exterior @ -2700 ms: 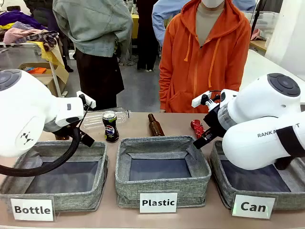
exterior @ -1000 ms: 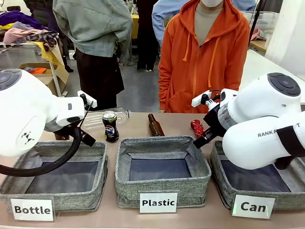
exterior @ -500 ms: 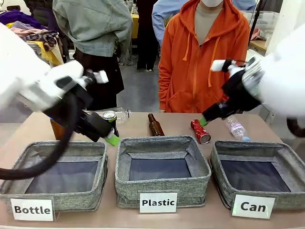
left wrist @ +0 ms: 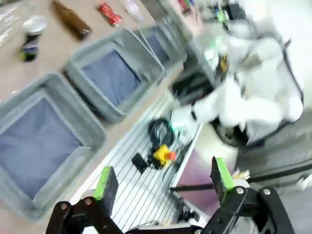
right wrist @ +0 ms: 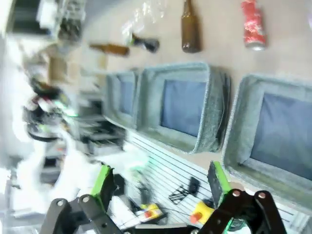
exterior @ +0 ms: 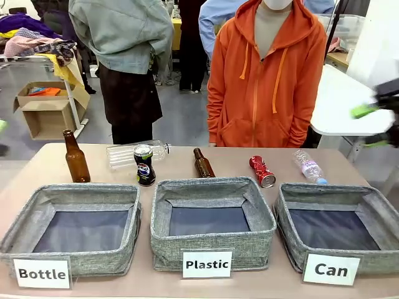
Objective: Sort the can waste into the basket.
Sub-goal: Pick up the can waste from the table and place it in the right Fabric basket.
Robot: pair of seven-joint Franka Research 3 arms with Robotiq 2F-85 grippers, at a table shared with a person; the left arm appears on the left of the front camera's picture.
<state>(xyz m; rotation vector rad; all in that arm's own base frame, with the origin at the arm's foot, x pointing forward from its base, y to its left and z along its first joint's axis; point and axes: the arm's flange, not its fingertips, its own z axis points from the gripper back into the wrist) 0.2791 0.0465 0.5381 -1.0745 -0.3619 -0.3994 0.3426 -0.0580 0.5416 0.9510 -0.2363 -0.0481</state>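
1. Table (exterior: 37, 171). It carries the "Plastic" basket (exterior: 168, 240) at its middle, and we take that basket as our reference for every place below.
2. Person (exterior: 268, 81) in an orange hoodie. Stands at the far side, behind the reference and slightly to its right.
3. "Can" basket (exterior: 377, 260). Just beside the reference on its right, with a narrow gap between. We see its dark lining.
4. "Bottle" basket (exterior: 106, 258). Just beside the reference on its left.
5. Left gripper (left wrist: 163, 179). Well apart from the reference, on the robot's side of it. The fingers are spread wide and we find nothing between them; this view is blurred.
6. Right gripper (right wrist: 161, 179). Also well apart from the reference on the robot's side, fingers spread wide and grasping nothing.
7. Large clear plastic bottle (exterior: 128, 154). Lying beyond the reference's far left corner.
8. Upright brown bottle (exterior: 76, 157). Beyond the reference and well to its left.
9. Lying brown bottle (exterior: 202, 163). Just beyond the middle of the far rim.
10. Small clear plastic bottle (exterior: 308, 167). Lying beyond the reference and to its right.
11. Pepsi can (exterior: 144, 165). Upright on the table just beyond the far left corner, in front of item 7. We cannot tell whether they touch.
12. Red can (exterior: 262, 171). On its side on the table just beyond the far right corner, silver end toward the robot, outside the "Can" basket.
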